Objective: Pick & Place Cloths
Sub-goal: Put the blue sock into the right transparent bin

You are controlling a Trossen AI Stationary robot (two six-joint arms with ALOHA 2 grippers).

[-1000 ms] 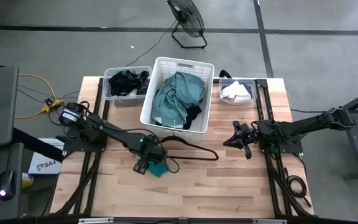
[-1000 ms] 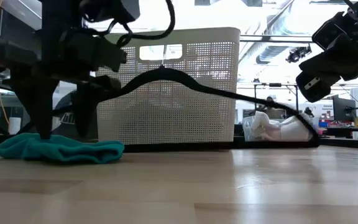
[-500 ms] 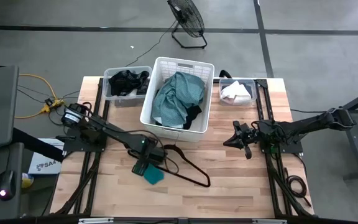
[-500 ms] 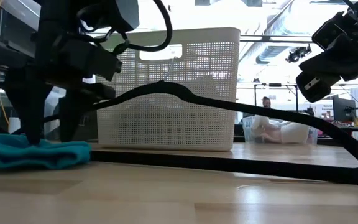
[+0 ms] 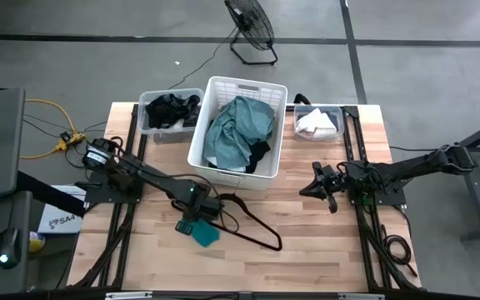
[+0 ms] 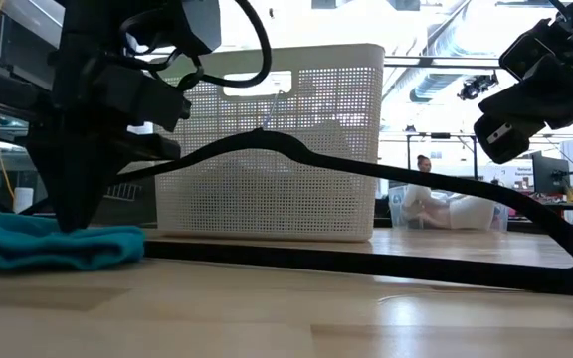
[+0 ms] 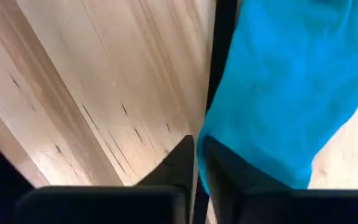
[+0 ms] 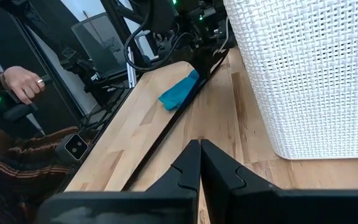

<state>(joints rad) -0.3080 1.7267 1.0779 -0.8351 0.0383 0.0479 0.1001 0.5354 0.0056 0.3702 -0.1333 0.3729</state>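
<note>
A small bright teal cloth [image 5: 207,236] lies flat on the wooden table, left of centre; it also shows in the low view [image 6: 63,245] and the left wrist view [image 7: 284,81]. My left gripper [image 5: 193,223] points straight down at the cloth's edge, its fingers [image 6: 76,221] closed to a point on it. A thin black hanger [image 5: 252,223] lies beside the cloth, one bar [image 7: 219,62] running along the cloth's edge. My right gripper [image 5: 317,185] waits shut above the table's right side, holding nothing. More cloths fill the white basket [image 5: 238,125]. My left gripper pinches the teal cloth at its edge [image 7: 209,138] between its two fingers, coming from above and pointing down. The cloth lies slack on the table. The hanger's bar runs up to the same spot; whether the fingers also touch it, I cannot tell.
Along the far edge stand a clear bin of black cloths [image 5: 171,112], the white basket with teal-green and black cloths, and a clear bin with a white cloth [image 5: 317,123]. A person's hand [image 8: 20,84] shows beyond the table's near edge. Bare wood lies toward the near edge.
My left gripper stayed over the teal cloth and its fingers, first apart on either side, have shut on the cloth's edge. The hanger has swung on the table, its wide end moving toward the near edge, and the cloth has shifted a little the same way.
</note>
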